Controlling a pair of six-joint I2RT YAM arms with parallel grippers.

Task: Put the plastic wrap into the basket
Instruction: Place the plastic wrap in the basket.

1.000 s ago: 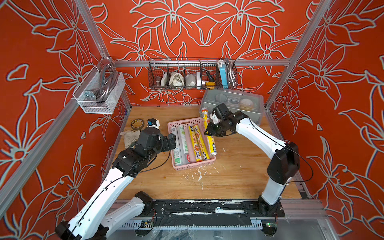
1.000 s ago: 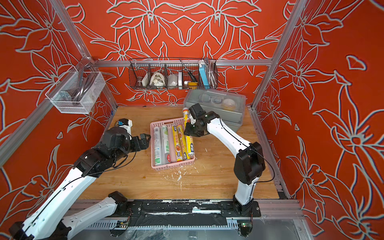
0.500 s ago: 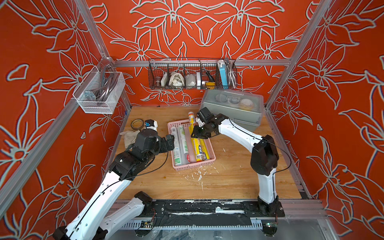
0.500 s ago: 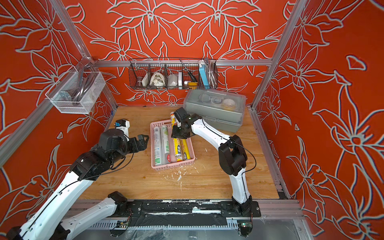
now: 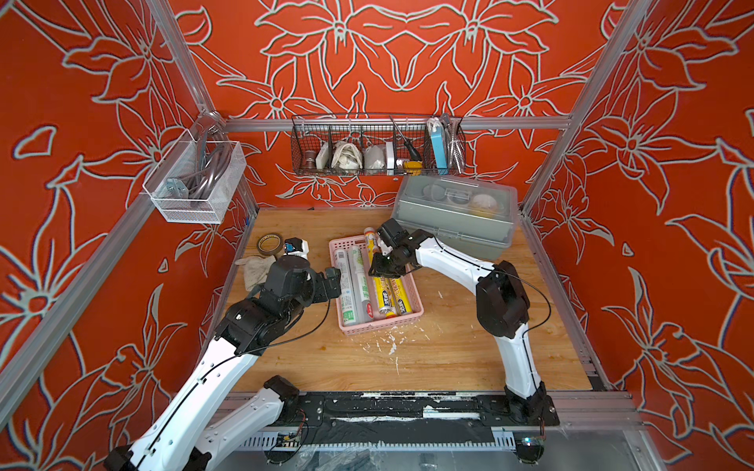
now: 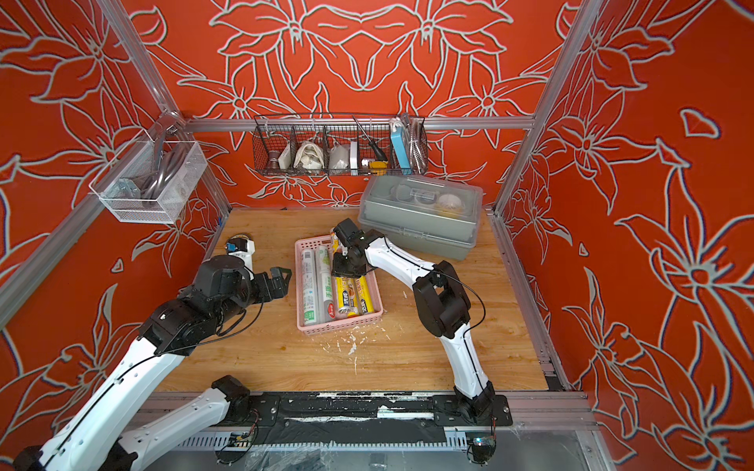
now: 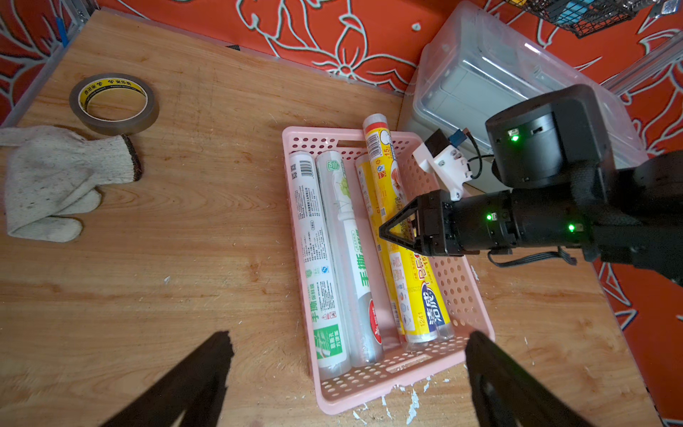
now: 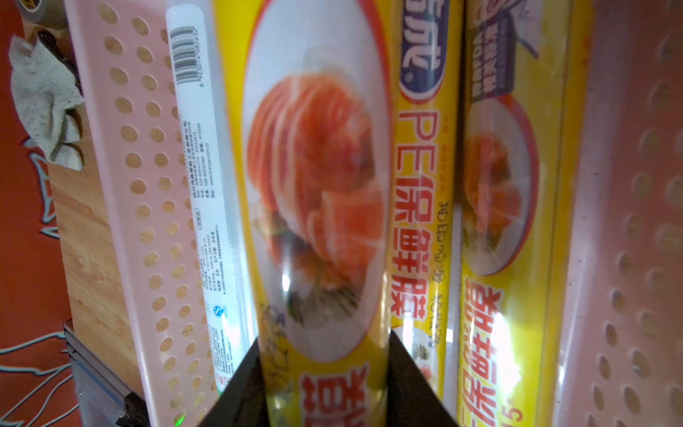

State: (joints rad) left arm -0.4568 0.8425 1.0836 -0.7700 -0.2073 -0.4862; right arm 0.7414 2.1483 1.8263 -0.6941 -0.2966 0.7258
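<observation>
The pink basket (image 5: 383, 326) (image 7: 388, 384) stands mid-table. Two white-silver plastic wrap rolls (image 5: 347, 285) (image 7: 314, 251) lie along its left side, with yellow rolls (image 5: 402, 297) (image 7: 425, 295) (image 8: 517, 185) to their right. My right gripper (image 5: 381, 267) (image 7: 391, 233) (image 8: 323, 340) is shut on another yellow roll (image 5: 370, 240) (image 7: 379, 155) (image 8: 318, 185). That roll runs lengthwise low over the basket, its far end poking past the far rim. My left gripper (image 5: 332, 281) (image 7: 349, 342) stands open and empty by the basket's left wall.
A brown tape ring (image 5: 270, 243) and a grey-white glove (image 5: 255, 271) lie left of the basket. A grey lidded box (image 5: 457, 216) sits at the back right, close behind the right arm. A black wire rack (image 5: 375, 147) and a white mesh bin (image 5: 196, 179) hang on the walls.
My right gripper has carried the yellow roll leftwards from beside the basket's right wall to over the basket. The left arm has hardly moved.
</observation>
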